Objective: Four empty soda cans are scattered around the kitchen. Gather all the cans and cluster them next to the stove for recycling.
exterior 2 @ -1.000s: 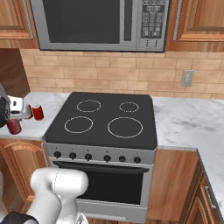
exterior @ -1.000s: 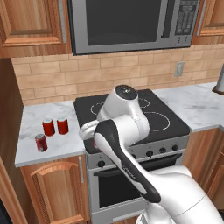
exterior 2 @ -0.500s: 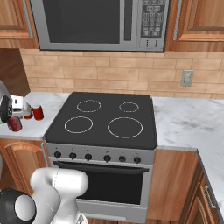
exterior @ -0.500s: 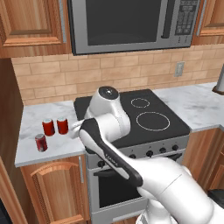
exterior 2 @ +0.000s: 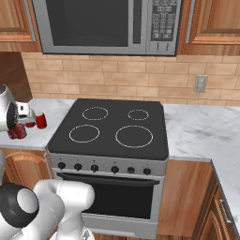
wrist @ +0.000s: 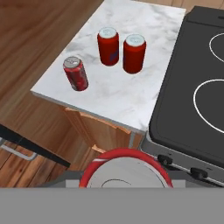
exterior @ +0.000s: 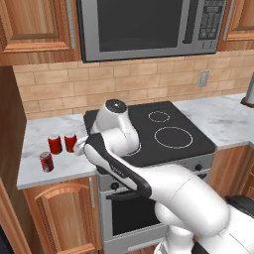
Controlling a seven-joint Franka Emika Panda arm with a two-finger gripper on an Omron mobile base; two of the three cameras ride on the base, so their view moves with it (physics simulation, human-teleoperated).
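Three red cans with silver tops stand upright on the counter (exterior: 34, 176) at 9 o'clock of the black four-ring stove (exterior: 163, 141): two cans (wrist: 109, 46) (wrist: 134, 53) side by side, a third (wrist: 76, 73) apart at their 7 o'clock. A fourth can (wrist: 126, 173) sits in the claw (wrist: 124, 179).

The left base view looks from behind the arm, forward and down at the stove (exterior: 163, 134), which sits near centre, with the marble tabletop (exterior: 34, 144) at 9 o'clock. The right base view faces the same stove (exterior 2: 117, 131) more squarely, with that tabletop (exterior 2: 51, 110) at its 9 o'clock edge. Both share the cooktop, microwave (exterior: 149, 25) and brick wall. The hand view hangs closer, looking steeply down: three soda cans (wrist: 109, 46) stand toward 11 o'clock, the stove at 3 o'clock.
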